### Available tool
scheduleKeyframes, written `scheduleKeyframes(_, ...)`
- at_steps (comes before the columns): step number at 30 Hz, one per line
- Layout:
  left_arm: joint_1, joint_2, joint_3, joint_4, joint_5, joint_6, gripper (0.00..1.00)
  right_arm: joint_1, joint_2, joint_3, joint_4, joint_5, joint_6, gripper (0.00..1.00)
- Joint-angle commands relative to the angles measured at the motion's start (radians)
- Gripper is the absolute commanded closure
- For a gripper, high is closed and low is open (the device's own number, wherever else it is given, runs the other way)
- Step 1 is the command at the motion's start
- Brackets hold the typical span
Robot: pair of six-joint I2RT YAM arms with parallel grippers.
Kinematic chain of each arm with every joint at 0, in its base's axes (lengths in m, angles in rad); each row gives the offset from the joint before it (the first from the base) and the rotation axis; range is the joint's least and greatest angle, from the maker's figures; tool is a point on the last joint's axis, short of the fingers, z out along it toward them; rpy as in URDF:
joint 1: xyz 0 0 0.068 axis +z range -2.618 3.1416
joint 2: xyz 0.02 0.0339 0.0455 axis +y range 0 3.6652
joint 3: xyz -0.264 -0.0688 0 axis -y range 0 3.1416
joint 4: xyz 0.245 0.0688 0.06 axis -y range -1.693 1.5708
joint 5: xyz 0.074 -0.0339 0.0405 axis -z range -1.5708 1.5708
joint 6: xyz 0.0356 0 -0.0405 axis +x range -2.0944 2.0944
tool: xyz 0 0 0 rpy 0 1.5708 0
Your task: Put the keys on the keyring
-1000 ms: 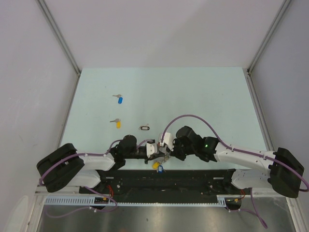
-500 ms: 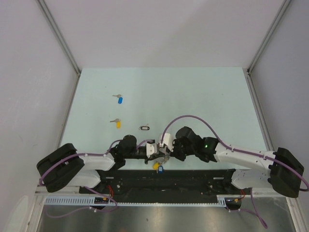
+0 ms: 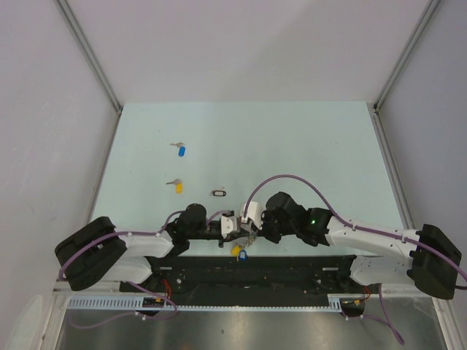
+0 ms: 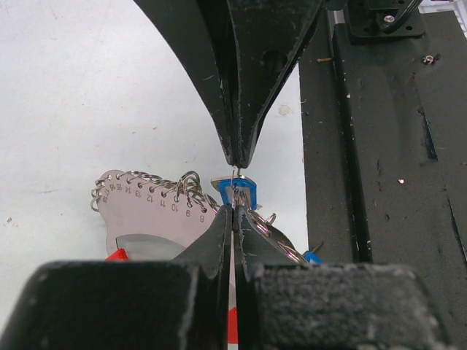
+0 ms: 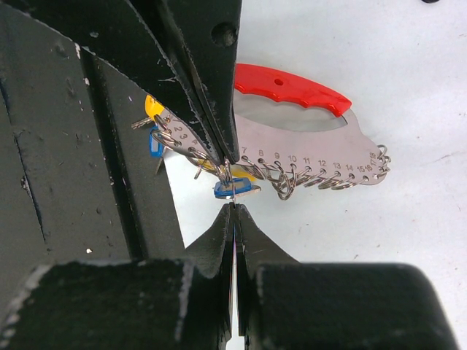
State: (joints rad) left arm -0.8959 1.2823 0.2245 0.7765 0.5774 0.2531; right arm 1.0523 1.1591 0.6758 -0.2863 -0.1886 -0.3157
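- keyring [image 5: 314, 157], a numbered silver plate with a red grip [image 5: 292, 87], lies on the pale table [image 3: 292, 146] at its near edge, just beside the black base [image 4: 379, 146] that carries the arms.
- wire loops [image 5: 321, 179] line the plate's curved edge; a yellow key [image 5: 152, 107] and a blue key [image 5: 155, 143] sit at its low-numbered end.
- left tool [image 4: 233, 210] and right tool [image 5: 235, 208] meet tip to tip by the looped edge, each with its jaws pressed together.
- a blue-headed key [image 4: 235, 191] sits between the two sets of tips, touching both; in the left wrist view a thin wire ring at its top runs into the right tool's tips.
- which tool truly grips that key cannot be told.
- a loose blue key [image 3: 182, 151] and, nearer the arms, a loose yellow key [image 3: 177, 187] lie on the left of the table, apart from each other and well apart from the keyring.
- a small oval tag [image 3: 218, 193] lies between the loose yellow key and the tools.
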Motion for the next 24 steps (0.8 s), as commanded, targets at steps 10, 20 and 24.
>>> scheduleKeyframes(10,0.006,-0.031,-0.004,0.043,-0.039,0.002,1.0,0.009,-0.021,0.038,-0.01,0.034,0.012,1.0)
scheduleKeyframes(20,0.006,-0.026,-0.002,0.044,-0.007,0.003,1.0,0.009,-0.012,0.036,-0.001,0.034,0.012,1.0)
scheduleKeyframes(24,0.006,-0.021,0.003,0.044,0.006,0.002,1.0,0.011,-0.012,0.038,0.002,0.032,0.012,1.0)
